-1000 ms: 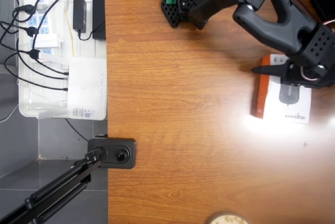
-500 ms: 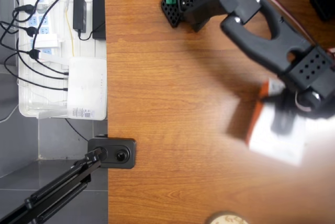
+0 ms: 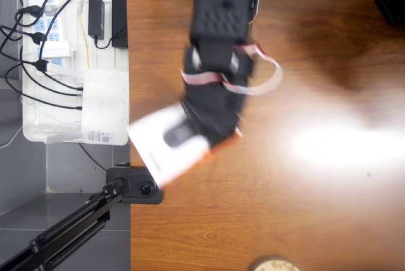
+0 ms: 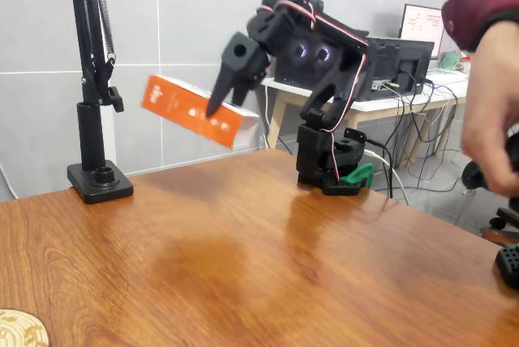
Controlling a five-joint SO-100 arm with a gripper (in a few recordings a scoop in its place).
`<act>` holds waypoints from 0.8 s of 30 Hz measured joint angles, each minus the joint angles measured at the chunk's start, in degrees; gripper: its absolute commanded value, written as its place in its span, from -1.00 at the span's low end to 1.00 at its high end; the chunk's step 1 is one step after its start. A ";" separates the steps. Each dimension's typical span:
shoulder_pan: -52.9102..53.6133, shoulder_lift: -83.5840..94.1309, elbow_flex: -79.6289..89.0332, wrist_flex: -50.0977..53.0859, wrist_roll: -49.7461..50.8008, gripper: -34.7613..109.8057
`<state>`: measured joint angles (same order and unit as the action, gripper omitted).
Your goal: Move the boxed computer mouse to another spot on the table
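Overhead view first: black robot arm stretching down from the top edge of the large brown wood-grain table (image 3: 304,207), its black two-finger gripper (image 3: 209,128) blurred. The flat white carton with a dark grey mouse pictured on its face (image 3: 166,139) is tilted and smeared by motion, sitting under the gripper over the table's left edge, with a strip of orange-red side showing at its lower right. Just below it a black square camera mount (image 3: 136,185) is clamped at the table edge. To the left, off the table, a white plastic tray (image 3: 31,133) holds a plain white router-like device (image 3: 105,106), a white power strip (image 3: 49,30) with black plugs in it, two black power adapters (image 3: 106,14) and a tangle of black cables (image 3: 25,75). A round pale wooden disc (image 3: 273,263) peeks in at the bottom edge.

Fixed view next: the carton (image 4: 195,112) is up in the air, well clear of the table (image 4: 243,266), orange-red side facing the camera and slanting down to the right. The gripper (image 4: 227,92) is clamped on it, one dark finger (image 4: 231,71) crossing its face. Beside it, at the table's far left, a black lamp-style stand (image 4: 93,79) rises from its base. A person's hand (image 4: 495,120) in a dark red sleeve shows at the right edge.
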<state>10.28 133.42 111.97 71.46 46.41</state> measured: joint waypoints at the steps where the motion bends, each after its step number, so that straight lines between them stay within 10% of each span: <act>1: 0.62 1.67 3.43 -0.79 0.00 -0.51; 24: -1.41 -16.79 15.64 -10.63 -6.50 -0.32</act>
<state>8.88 116.63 127.62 60.82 39.90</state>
